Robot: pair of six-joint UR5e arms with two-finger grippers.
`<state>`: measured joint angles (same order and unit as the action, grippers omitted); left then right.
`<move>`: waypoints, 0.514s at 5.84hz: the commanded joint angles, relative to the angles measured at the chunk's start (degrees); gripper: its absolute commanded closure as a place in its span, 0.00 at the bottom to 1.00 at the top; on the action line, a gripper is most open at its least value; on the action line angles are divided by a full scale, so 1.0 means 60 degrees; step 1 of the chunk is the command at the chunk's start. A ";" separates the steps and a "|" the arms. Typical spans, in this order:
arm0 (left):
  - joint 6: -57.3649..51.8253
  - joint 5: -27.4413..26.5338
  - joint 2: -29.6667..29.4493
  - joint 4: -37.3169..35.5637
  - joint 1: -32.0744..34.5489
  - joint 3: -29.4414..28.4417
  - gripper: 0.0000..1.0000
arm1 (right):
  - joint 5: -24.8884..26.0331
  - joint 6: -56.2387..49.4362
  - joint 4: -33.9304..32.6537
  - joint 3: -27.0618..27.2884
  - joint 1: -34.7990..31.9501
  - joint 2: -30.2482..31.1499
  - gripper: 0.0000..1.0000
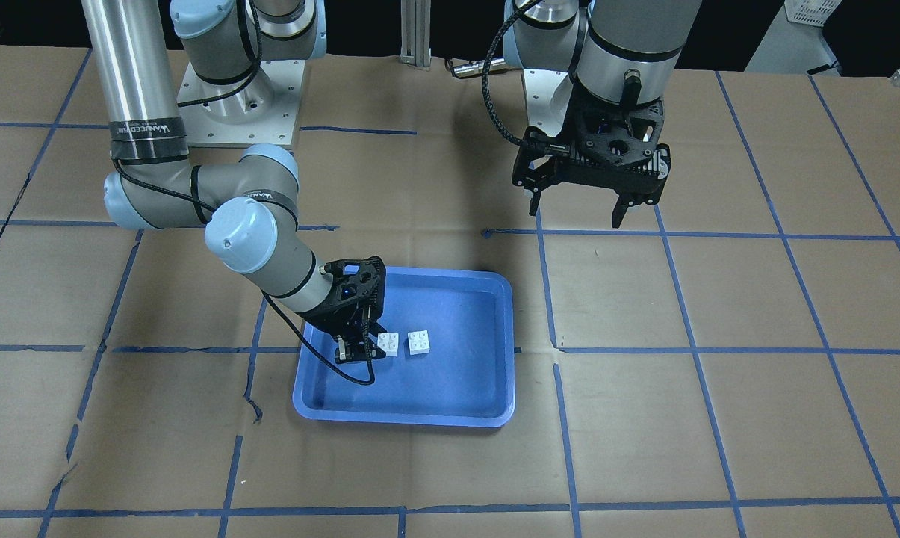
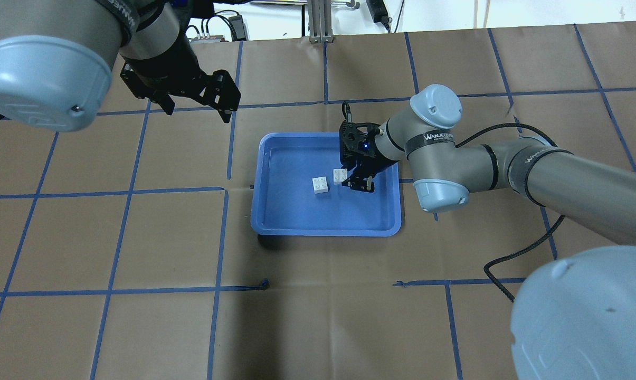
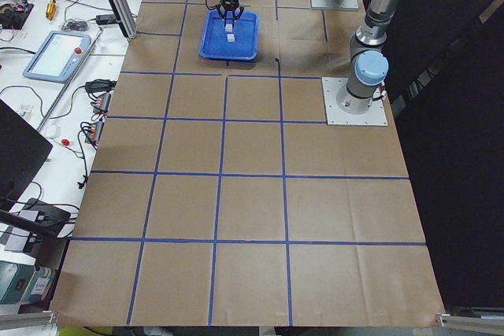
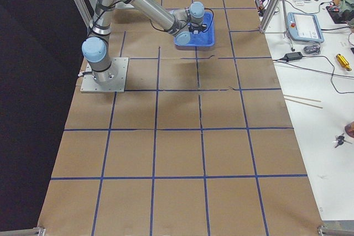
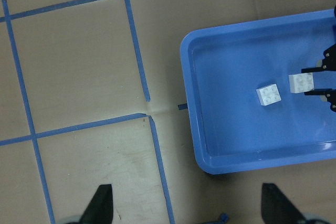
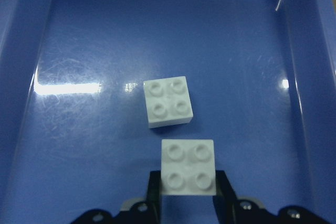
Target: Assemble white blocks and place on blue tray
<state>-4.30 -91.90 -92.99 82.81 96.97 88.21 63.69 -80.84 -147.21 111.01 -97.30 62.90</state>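
Right end effector (image 6: 188, 178) around white block (image 6: 187, 165)

The blue tray (image 6: 79, 51) is seen in glossy plastic, its floor scuffed with fine scratches and lit by glare. The white blocks (image 6: 168, 101) are shown in smooth, faintly shiny plastic. The table (image 1: 718, 418) is covered in matt, creased brown paper (image 2: 85, 237), crossed by blue tape (image 1: 718, 350).

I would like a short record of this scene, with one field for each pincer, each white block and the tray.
blue tray: both blocks inside, not joined
held white block: studs up, gripped on two sides
free white block: studs up, flat on tray floor, apart from the held one
right pincer: shut on held white block
left pincer: open, empty, away from tray
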 commanded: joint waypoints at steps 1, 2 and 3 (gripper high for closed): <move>-0.0031 -0.0005 0.0001 -0.0033 -0.0033 0.0005 0.01 | -0.0039 0.0027 -0.0205 0.0043 -0.0042 -0.0228 0.77; -0.0031 0.0024 0.0001 -0.0033 -0.0121 0.0005 0.01 | -0.0083 0.0114 -0.0264 0.0043 -0.0057 -0.0244 0.78; -0.0045 0.0039 0.0001 -0.0033 -0.0194 0.0005 0.01 | -0.0112 0.0231 -0.0308 0.0043 -0.0072 -0.0244 0.78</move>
<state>-4.51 -91.77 -92.99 82.63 96.22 88.25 63.21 -80.05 -148.77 111.27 -97.65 61.51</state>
